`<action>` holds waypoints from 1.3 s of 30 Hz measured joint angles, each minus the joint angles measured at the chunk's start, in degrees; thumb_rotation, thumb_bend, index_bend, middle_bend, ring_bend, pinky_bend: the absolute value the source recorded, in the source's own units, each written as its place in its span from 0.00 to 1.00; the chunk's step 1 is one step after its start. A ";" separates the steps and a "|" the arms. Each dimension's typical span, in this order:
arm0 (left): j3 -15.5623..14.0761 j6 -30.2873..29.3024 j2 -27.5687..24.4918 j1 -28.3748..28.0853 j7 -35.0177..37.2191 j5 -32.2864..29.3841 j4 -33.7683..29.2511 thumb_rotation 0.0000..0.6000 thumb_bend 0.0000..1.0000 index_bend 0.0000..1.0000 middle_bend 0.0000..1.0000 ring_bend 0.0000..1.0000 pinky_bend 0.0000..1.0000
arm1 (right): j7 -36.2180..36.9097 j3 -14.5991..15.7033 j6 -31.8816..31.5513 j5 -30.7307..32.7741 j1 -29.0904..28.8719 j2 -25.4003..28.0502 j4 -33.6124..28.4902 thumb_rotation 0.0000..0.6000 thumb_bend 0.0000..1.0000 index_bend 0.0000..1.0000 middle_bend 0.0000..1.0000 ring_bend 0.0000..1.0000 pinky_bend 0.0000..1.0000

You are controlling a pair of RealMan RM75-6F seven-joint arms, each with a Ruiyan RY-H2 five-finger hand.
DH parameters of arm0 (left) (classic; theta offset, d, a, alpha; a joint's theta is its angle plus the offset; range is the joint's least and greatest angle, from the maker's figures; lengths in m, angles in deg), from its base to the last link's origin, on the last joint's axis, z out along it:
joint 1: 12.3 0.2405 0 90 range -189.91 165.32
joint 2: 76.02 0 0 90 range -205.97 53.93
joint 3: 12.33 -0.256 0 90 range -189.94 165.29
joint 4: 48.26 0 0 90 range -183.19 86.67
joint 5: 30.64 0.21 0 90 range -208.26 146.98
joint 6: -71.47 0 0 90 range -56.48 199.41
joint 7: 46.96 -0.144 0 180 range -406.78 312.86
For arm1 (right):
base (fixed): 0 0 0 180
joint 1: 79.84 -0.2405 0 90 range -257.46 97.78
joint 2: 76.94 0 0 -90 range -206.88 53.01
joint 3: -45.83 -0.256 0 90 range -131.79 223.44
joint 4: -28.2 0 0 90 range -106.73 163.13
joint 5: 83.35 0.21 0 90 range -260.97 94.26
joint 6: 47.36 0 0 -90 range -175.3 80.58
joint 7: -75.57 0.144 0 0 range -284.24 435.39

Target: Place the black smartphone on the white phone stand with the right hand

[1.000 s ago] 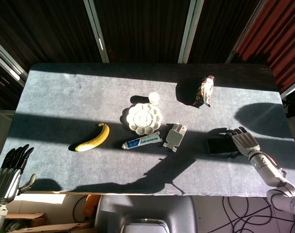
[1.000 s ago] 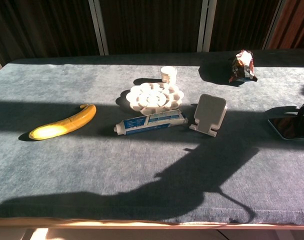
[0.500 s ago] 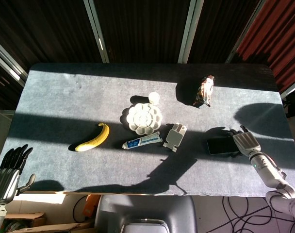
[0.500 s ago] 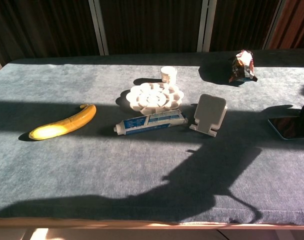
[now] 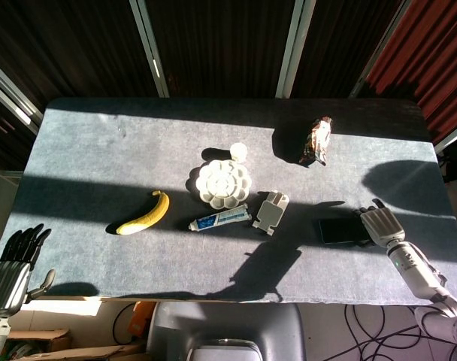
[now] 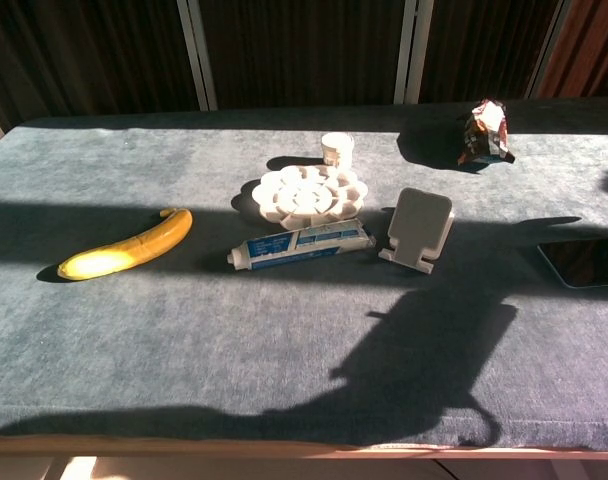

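The step in hand is, by my judgement, the grasp of the flat black smartphone (image 5: 340,230), which lies face up on the grey felt-covered counter (image 5: 101,150) at about four o'clock from the counter's middle, not yet lifted. The silver right hand (image 5: 380,224) sits at the phone's three o'clock edge, its dark fingers (image 5: 361,216) reaching over that end of the phone and seeming to touch it; whether they are pinching it or only resting there I cannot tell, since shadow covers the contact and the chest view shows only the phone's near corner (image 6: 587,262) and a dark sliver at the frame edge.

The small white plastic phone stand (image 5: 270,211) stands at nine o'clock from the phone, near but apart, leaning back with its lip toward the robot. The next move calls for a firm hold on the phone's edges, a lift, a carry toward nine o'clock, and a tilt so the phone's lower edge meets the lip.

The right forearm comes in low from five o'clock, palm down. The black left hand (image 5: 14,263) hangs off the counter at eight o'clock, fingers straight and slightly spread, holding nothing
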 measured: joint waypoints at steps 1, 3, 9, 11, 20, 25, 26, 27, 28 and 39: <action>0.00 0.00 -0.01 0.00 0.01 0.01 -0.01 1.00 0.38 0.00 0.00 0.00 0.00 | -0.30 -0.01 -0.09 0.06 0.09 0.01 -0.08 1.00 0.37 0.99 0.71 0.41 0.24; 0.01 -0.06 -0.02 0.02 0.09 0.02 -0.02 1.00 0.38 0.00 0.00 0.00 0.00 | -0.90 -0.06 -0.42 0.18 0.31 -0.04 -0.19 1.00 0.37 1.00 0.71 0.42 0.24; 0.09 -0.17 -0.01 0.07 0.30 -0.05 0.04 1.00 0.38 0.00 0.00 0.00 0.00 | -2.08 -0.11 -1.78 0.01 0.81 -0.46 0.12 1.00 0.37 1.00 0.72 0.44 0.28; 0.12 -0.09 0.00 0.03 0.35 -0.12 0.05 1.00 0.38 0.00 0.00 0.00 0.00 | -2.34 -0.21 -2.69 -0.20 0.97 -0.65 0.38 1.00 0.37 1.00 0.72 0.45 0.30; 0.08 -0.15 0.04 0.10 0.41 -0.08 0.05 1.00 0.38 0.00 0.00 0.00 0.00 | -3.34 -0.55 -9.11 -2.73 1.84 -2.21 3.20 1.00 0.37 1.00 0.73 0.48 0.31; 0.00 -0.29 -0.12 0.18 1.12 0.04 0.04 1.00 0.38 0.00 0.00 0.00 0.00 | -7.14 -0.40 -15.07 -5.40 2.32 -3.76 6.90 1.00 0.37 1.00 0.73 0.48 0.32; 0.03 -0.24 -0.12 0.17 1.13 -0.06 0.03 1.00 0.38 0.00 0.00 0.00 0.00 | -7.95 -0.36 -16.02 -5.95 2.36 -4.01 7.57 1.00 0.37 1.00 0.73 0.48 0.32; 0.06 -0.20 -0.12 0.17 1.11 -0.17 0.01 1.00 0.38 0.00 0.00 0.00 0.00 | -9.01 -0.34 -17.16 -6.61 2.38 -4.24 8.22 1.00 0.37 1.00 0.73 0.48 0.32; 0.10 -0.17 -0.12 0.17 1.06 -0.27 -0.01 1.00 0.38 0.00 0.00 0.00 0.00 | -9.81 -0.36 -17.97 -6.98 2.39 -4.38 8.50 1.00 0.37 1.00 0.73 0.48 0.32; 0.54 0.09 -0.09 0.06 1.23 -0.98 -0.11 1.00 0.38 0.00 0.00 0.00 0.00 | -22.20 -0.97 -23.97 -11.15 0.75 -2.19 5.17 1.00 0.37 1.00 0.73 0.49 0.32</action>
